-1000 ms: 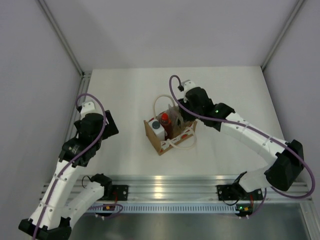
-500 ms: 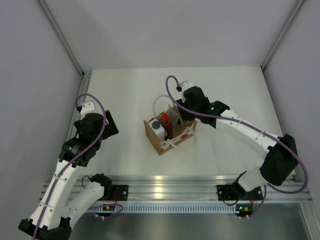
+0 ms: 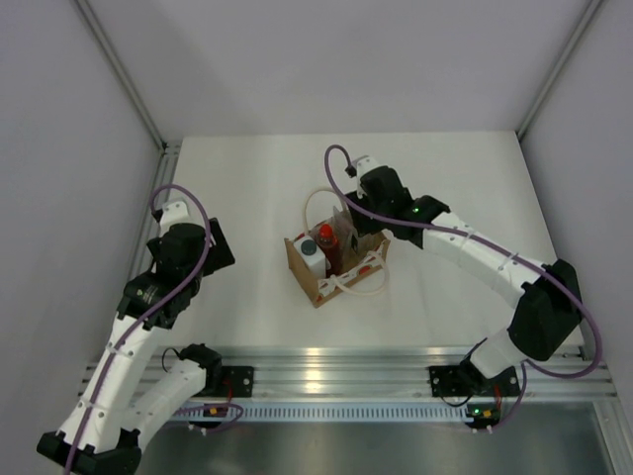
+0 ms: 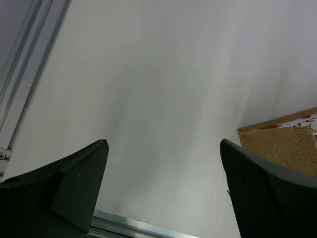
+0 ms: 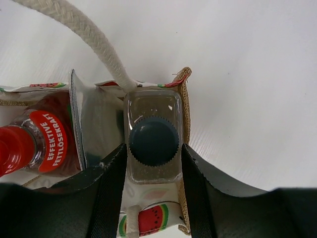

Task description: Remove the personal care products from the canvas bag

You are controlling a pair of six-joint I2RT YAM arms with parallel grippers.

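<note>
The canvas bag (image 3: 315,279) stands mid-table with its white rope handles (image 3: 309,205) flopped outward. Inside stand a white bottle with a grey cap (image 3: 309,247) and a red bottle (image 3: 325,237). My right gripper (image 3: 348,214) hangs over the bag's far right corner. In the right wrist view the gripper (image 5: 153,148) straddles a clear bottle with a dark cap (image 5: 153,106); the jaws sit close along both its sides, and the bottle still stands in the bag (image 5: 184,94). The red bottle (image 5: 29,141) is at the left there. My left gripper (image 4: 162,148) is open and empty, left of the bag (image 4: 287,144).
An aluminium rail (image 3: 326,361) runs along the near table edge and another (image 3: 158,188) along the left. White walls close in the back and sides. One rope handle (image 5: 89,34) arcs over the bag's far edge, just beyond the clear bottle.
My right arm has shifted slightly left and its gripper has stayed over the bag's far right corner. The bag, the bottles and the left arm have stayed put.
</note>
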